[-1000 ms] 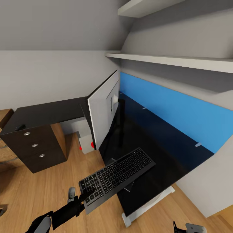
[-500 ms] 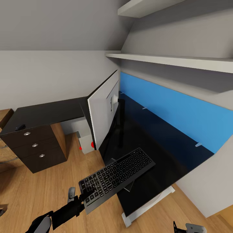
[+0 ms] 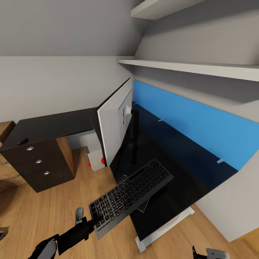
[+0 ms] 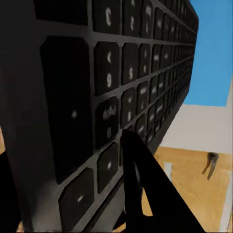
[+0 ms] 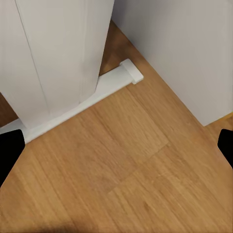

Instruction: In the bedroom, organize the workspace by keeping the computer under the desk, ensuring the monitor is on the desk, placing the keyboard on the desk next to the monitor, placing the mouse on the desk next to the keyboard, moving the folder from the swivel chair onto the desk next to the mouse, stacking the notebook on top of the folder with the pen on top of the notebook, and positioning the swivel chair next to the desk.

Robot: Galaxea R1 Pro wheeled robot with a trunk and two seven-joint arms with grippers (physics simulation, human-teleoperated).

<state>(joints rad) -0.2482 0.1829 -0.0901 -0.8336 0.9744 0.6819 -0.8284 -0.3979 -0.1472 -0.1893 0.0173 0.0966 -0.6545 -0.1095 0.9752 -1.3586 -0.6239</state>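
The left pincer (image 3: 94, 218) is clamped on the near corner of the keyboard (image 3: 132, 191), which hangs tilted over the bench (image 3: 187, 172) edge beside the monitor (image 3: 116, 124); placing it is the step in hand; next, level and lower it; the right pincer's fingers stand wide apart, holding nothing

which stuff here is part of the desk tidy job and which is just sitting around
Part of the job:
- keyboard, held in the left claw over the desk's near edge
- monitor, standing on the desk
- desk

Just there:
- drawer unit
- wall shelves
- blue back panel
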